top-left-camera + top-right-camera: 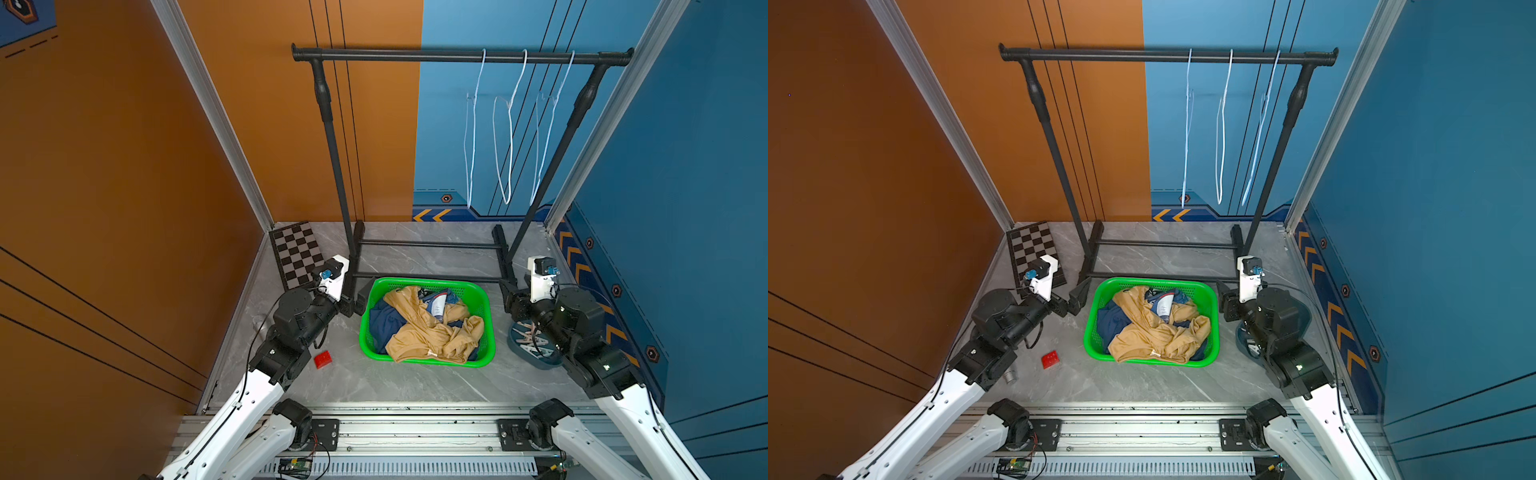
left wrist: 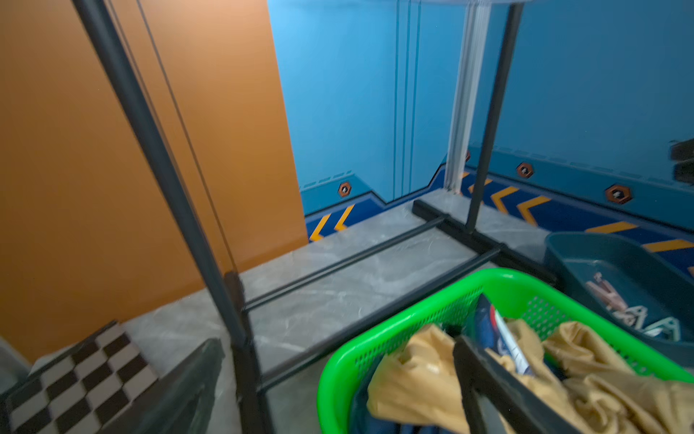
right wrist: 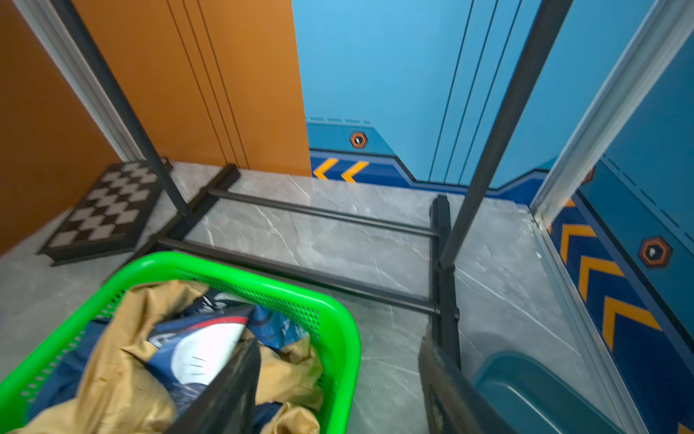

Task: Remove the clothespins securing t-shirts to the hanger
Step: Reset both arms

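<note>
T-shirts (image 1: 428,328) lie in one crumpled heap inside the green basket (image 1: 432,282), mid-floor. The pale yellow one (image 1: 1154,332) sprawls across the top. The dark navy one with the white print (image 3: 202,349) is bunched at the far side, and a plain blue one (image 1: 384,322) is tucked in at the left. Clothespins (image 2: 619,304) sit jumbled in the dark teal tray (image 2: 586,255) just right of the basket, with pink, white and mint ones showing. In both top views that pile is partly hidden.

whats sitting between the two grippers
The green basket with the crumpled t-shirts sits between the left gripper and right gripper, in both top views.
</note>
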Action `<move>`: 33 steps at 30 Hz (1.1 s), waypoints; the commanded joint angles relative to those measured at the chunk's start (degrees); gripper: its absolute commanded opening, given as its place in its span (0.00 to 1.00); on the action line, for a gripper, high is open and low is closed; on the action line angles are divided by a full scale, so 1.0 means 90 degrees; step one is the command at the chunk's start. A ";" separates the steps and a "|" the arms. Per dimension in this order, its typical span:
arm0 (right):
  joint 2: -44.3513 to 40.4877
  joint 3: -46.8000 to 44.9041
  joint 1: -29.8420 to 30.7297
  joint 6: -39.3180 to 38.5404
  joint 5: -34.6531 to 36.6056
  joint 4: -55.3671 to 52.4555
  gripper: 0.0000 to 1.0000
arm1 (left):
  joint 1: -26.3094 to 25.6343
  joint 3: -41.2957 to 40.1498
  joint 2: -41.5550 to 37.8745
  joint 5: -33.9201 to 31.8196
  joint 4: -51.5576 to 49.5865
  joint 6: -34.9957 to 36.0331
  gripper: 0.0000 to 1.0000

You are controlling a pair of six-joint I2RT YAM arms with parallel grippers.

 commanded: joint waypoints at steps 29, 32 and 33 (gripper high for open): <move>0.3718 -0.2991 -0.1899 -0.0247 -0.0026 0.7058 1.00 | 0.2396 -0.2040 0.3816 -0.0244 0.4512 -0.0013 0.98; 0.4366 -0.3110 -0.1899 -0.0290 0.0115 0.7943 1.00 | 0.2496 -0.1915 0.4471 -0.0251 0.5039 -0.0282 0.98; 0.4549 -0.3140 -0.1898 -0.0282 0.0135 0.8147 1.00 | 0.2490 -0.1931 0.4699 -0.0191 0.5233 -0.0244 0.98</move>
